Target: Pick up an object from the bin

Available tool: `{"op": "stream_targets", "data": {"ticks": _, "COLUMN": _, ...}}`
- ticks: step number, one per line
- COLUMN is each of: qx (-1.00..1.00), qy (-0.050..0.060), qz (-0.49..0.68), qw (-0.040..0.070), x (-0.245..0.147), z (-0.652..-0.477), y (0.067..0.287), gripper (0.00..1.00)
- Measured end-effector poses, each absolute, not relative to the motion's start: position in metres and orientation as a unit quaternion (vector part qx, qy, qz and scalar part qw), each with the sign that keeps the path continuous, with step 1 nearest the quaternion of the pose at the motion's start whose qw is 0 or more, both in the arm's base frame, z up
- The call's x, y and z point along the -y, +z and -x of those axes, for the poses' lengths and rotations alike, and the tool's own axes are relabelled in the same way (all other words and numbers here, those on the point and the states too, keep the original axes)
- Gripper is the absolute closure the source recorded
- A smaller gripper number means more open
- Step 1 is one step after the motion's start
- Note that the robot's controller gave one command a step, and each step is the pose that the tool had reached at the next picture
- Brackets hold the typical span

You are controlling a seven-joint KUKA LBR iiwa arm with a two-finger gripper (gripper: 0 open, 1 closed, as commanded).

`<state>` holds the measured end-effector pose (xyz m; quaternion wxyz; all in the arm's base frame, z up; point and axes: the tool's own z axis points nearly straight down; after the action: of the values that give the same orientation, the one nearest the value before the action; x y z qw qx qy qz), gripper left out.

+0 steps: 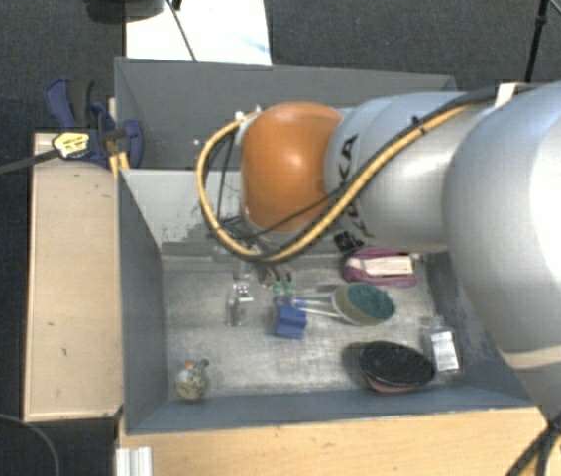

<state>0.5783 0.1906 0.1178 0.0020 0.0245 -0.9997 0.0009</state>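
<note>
My gripper (260,296) hangs below the orange wrist cover, low over the middle of the bin floor, and is open. Its two metal fingertips stand apart with nothing between them. A blue binder clip (288,321) lies just right of and below the right fingertip, close to it. A round green-faced brush (365,303) with a pale handle pointing left lies to the right of the clip.
A black oval hairbrush (395,366) lies at the front right, with a small white item (443,351) beside it. A pink and white box (384,266) rests near the back right, under the arm. A small round trinket (191,380) sits in the front left corner.
</note>
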Motion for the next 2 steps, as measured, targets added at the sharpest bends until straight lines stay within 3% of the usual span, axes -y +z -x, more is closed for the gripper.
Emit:
{"op": "stream_targets", "data": {"ticks": 1, "qx": 0.994, "qy": 0.001, "qz": -0.105, "qw": 0.000, "x": -0.123, "z": -0.585, "y": 0.109, "gripper": 0.00}}
{"op": "stream_targets", "data": {"ticks": 2, "qx": 0.992, "qy": 0.001, "qz": -0.128, "qw": 0.003, "x": -0.075, "z": -0.523, "y": 0.094, "gripper": 0.00}}
